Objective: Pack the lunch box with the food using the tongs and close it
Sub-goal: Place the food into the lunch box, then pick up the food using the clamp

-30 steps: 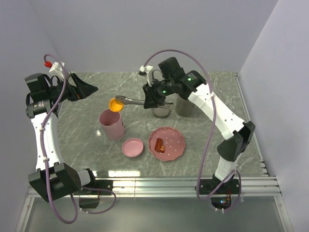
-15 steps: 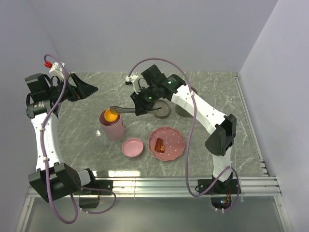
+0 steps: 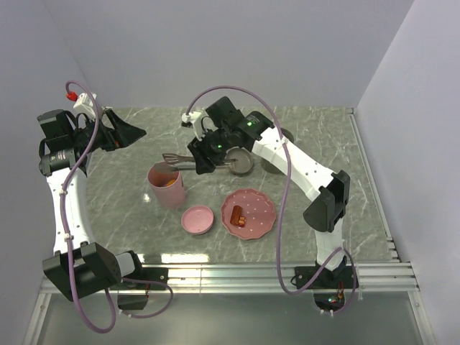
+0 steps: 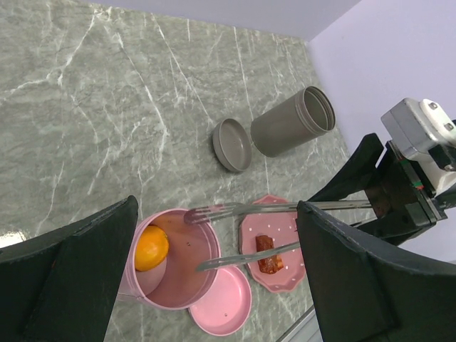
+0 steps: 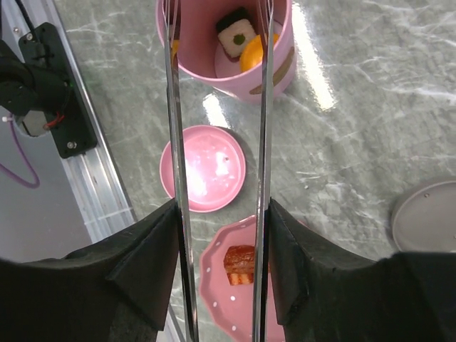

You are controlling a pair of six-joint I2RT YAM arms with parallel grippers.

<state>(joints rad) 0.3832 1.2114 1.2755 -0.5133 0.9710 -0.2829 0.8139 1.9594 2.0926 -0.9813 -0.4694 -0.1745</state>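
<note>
Pink cylindrical lunch box point(image 5: 214, 82) held orange round slice point(image 5: 249, 53), pale cube point(image 5: 235, 33); reddish-brown sausage bit point(image 5: 239, 263), closing remained; right jaws pinched grey metal tongs point(image 5: 179, 178), left jaws spread.

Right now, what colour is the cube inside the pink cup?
The cube is pale with a dark central spot, clearest in the right wrist view.

Orange slice point(image 4: 151, 247) in box point(image 4: 187, 267), tongs point(image 4: 249, 208) spread
</note>
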